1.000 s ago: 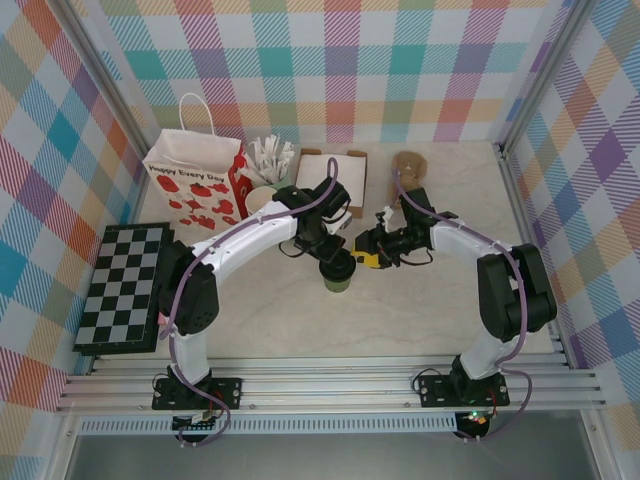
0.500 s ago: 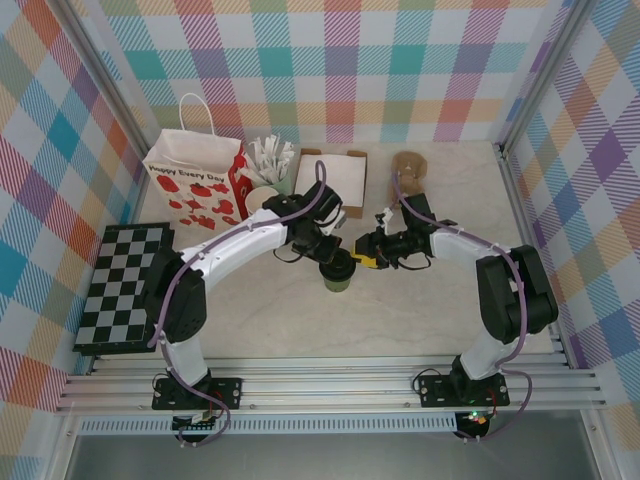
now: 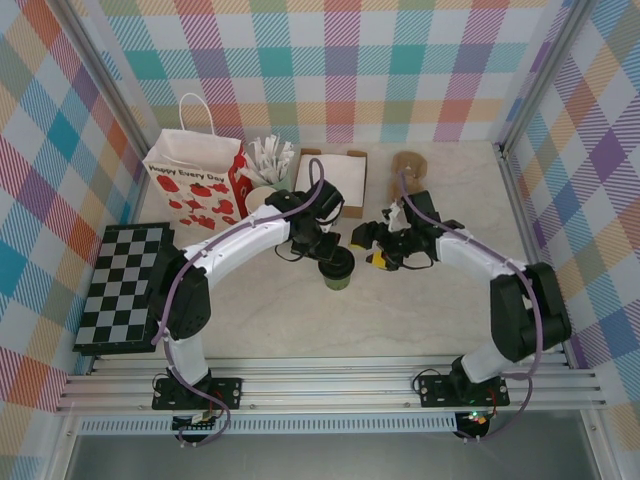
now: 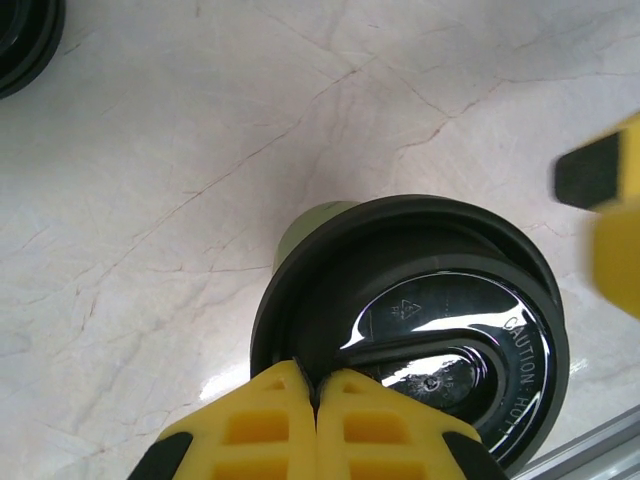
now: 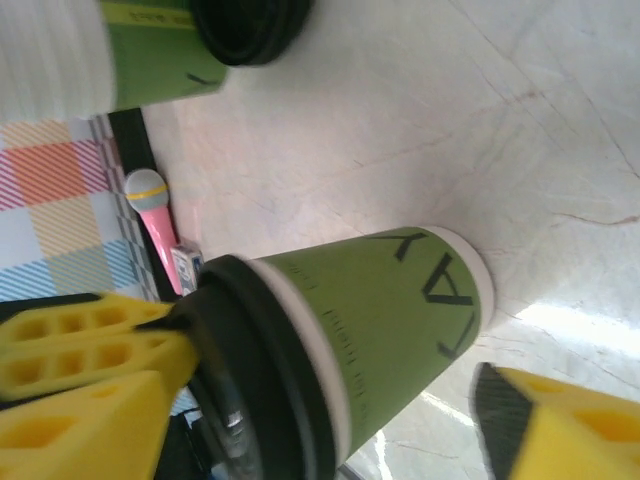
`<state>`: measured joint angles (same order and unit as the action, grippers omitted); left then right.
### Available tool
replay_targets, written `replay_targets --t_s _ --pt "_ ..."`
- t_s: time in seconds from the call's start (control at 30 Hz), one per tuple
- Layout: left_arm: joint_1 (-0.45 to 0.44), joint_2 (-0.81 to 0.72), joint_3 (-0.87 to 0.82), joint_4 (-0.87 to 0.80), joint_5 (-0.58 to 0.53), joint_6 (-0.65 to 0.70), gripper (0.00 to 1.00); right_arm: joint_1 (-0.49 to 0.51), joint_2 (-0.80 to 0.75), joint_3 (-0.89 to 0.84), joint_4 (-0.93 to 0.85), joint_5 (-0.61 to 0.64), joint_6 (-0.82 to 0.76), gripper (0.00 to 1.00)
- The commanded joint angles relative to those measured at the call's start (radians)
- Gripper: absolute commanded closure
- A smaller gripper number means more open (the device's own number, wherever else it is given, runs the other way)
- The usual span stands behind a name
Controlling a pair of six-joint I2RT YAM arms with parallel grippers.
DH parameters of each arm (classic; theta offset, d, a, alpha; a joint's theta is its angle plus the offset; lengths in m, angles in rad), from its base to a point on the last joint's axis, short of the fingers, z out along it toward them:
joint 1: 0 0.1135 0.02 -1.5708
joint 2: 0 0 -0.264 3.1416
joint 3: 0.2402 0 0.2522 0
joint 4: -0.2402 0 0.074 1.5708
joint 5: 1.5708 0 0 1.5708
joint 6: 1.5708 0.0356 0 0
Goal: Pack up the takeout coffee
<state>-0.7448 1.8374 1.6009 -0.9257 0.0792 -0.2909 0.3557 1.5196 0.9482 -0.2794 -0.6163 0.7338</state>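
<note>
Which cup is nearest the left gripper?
The dark-green cup with the black lid: the left gripper presses on its lid; cream stack and packet cup stand apart.

The white bag point(image 3: 190, 185) reads "Happy Every Day"; the takeout coffee point(image 4: 440, 300) lid reads "CAUTION".

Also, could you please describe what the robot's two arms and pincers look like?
The left arm and right arm have white shells with black joints and bases, and a purple cable runs along each. The left pincer and right pincer have yellow fingers with moulded rectangular recesses.
</note>
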Motion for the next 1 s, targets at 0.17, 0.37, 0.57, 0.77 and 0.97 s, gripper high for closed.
replay_targets --t_s 0.17,0.37,0.57,0.77,0.97 --pt "-0.010 -0.032 -0.019 -0.033 -0.079 -0.178 1.00 0.006 -0.130 -0.108 0.148 0.076 0.086 0.00" --pt "-0.011 -0.049 -0.080 0.018 -0.121 -0.253 1.00 0.023 -0.132 -0.136 0.212 0.075 0.129 0.00" --pt "-0.010 -0.025 -0.079 0.015 -0.152 -0.325 1.00 0.044 -0.182 -0.209 0.278 0.159 0.153 0.00" --pt "-0.011 -0.003 -0.091 0.058 -0.144 -0.409 1.00 0.084 -0.203 -0.254 0.276 0.154 0.136 0.04" --pt "-0.020 -0.002 -0.087 0.065 -0.172 -0.447 1.00 0.176 -0.242 -0.355 0.362 0.284 0.251 0.02"
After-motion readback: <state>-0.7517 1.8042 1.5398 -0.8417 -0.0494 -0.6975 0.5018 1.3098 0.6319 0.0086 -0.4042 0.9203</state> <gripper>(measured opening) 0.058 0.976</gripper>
